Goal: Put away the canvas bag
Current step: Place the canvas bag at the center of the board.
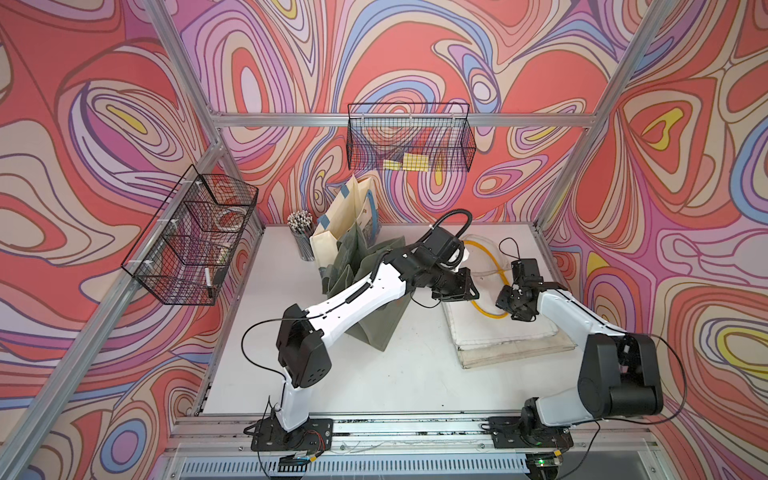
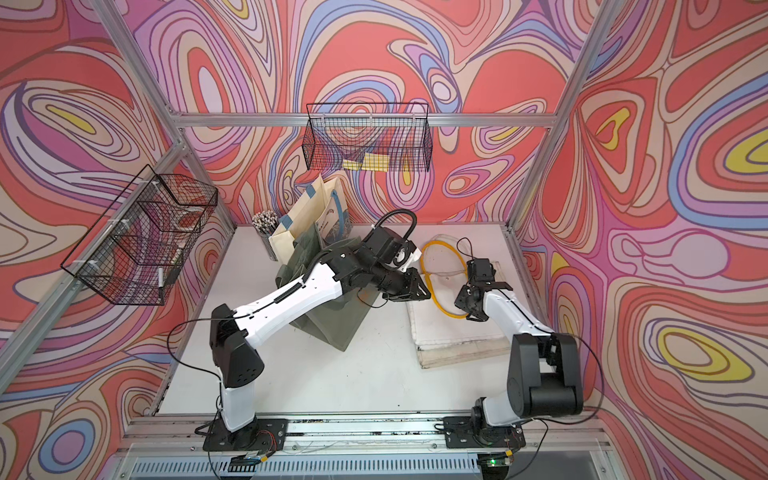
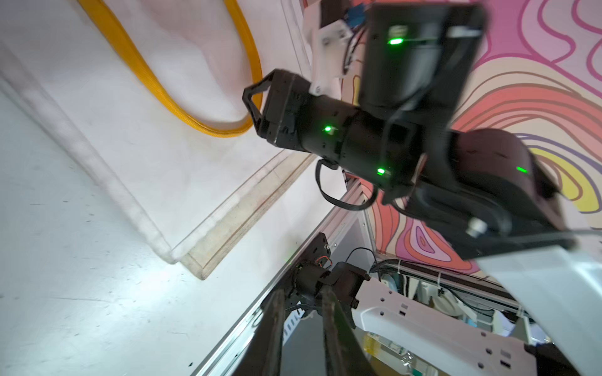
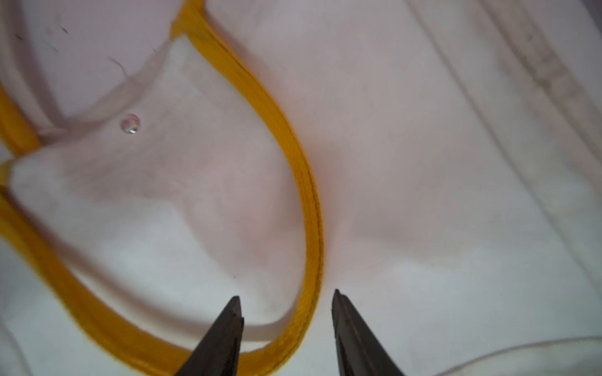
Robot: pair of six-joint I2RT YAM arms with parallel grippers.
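Right jaws, parted and empty, straddle the yellow handle (image 4: 312, 201) of the canvas bag (image 1: 498, 332), which lies flat by the right edge of the surface (image 1: 395, 374), while the left jaws, slightly parted, hold nothing, so lifting and stowing both appear left.

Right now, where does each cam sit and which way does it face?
Top views: high at the front, looking down on the table, left arm and right arm in full.
Left wrist: on the left arm, facing across the canvas bag toward the right arm; left fingers show.
Right wrist: close above the bag's yellow handle; right fingers either side of it.
Shared: all four show bag and handle.
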